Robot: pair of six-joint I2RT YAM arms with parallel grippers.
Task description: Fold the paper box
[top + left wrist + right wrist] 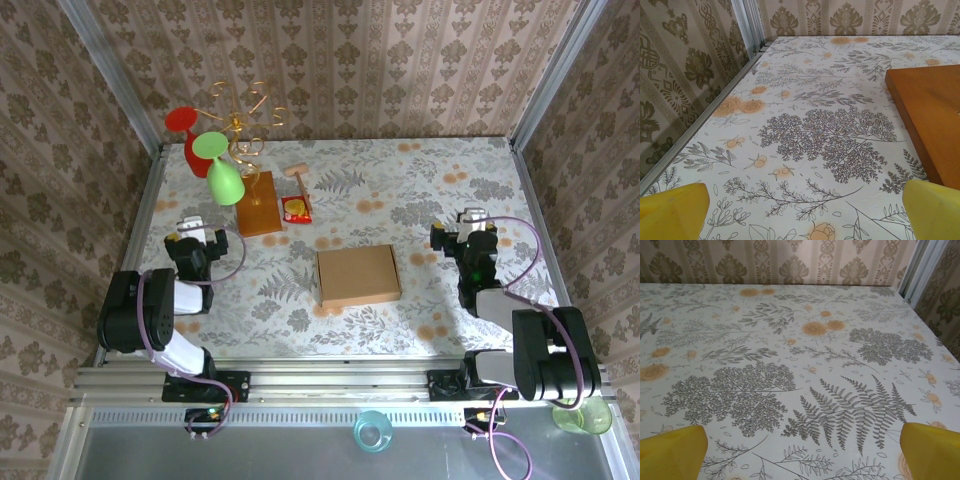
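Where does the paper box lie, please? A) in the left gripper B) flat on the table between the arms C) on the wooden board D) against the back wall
B: the paper box lies flat on the table, clear of the left gripper and right gripper.

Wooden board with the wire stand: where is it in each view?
Top external: wooden board upper left of centre.
Left wrist: wooden board at the right edge, mid-height.
Right wrist: faces floral tablecloth toward the right corner post.
Shared landmark: floral tablecloth and wallpapered back wall.
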